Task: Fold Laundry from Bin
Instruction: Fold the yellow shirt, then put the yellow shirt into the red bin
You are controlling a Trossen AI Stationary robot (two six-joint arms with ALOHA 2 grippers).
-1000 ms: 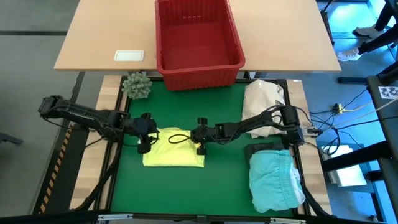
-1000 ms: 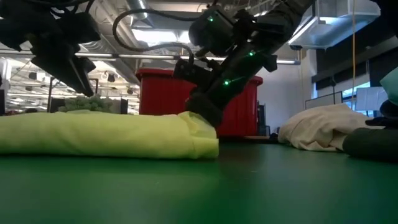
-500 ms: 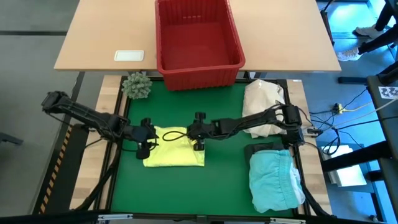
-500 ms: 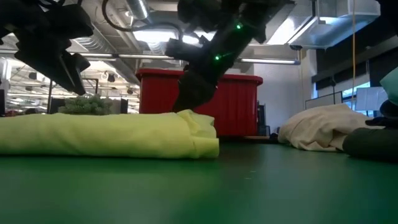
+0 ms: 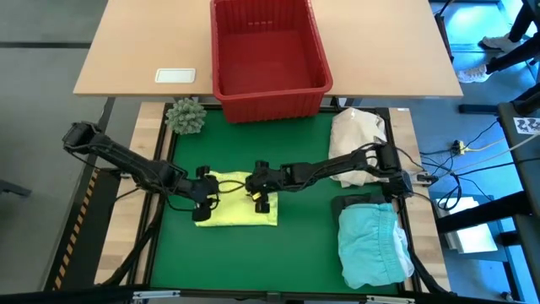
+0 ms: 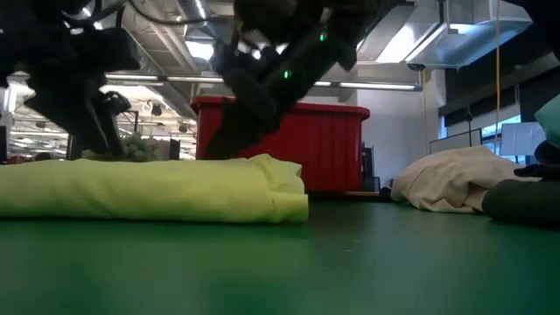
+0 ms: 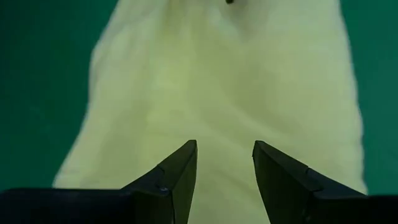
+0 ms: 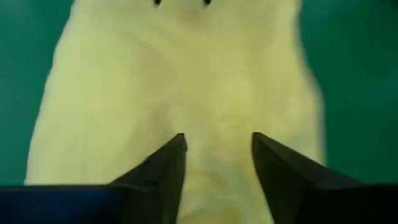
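Yellow garment lies folded between open end effectors.

Both dark arms reach inward toward the middle of the high view, meeting just left of centre. The left arm runs from the left edge down and to the right, and its left gripper points toward the centre with the two fingers parted, nothing between them. The right arm stretches from the right side across to the left, and its right gripper faces the other one, fingers likewise spread and empty.
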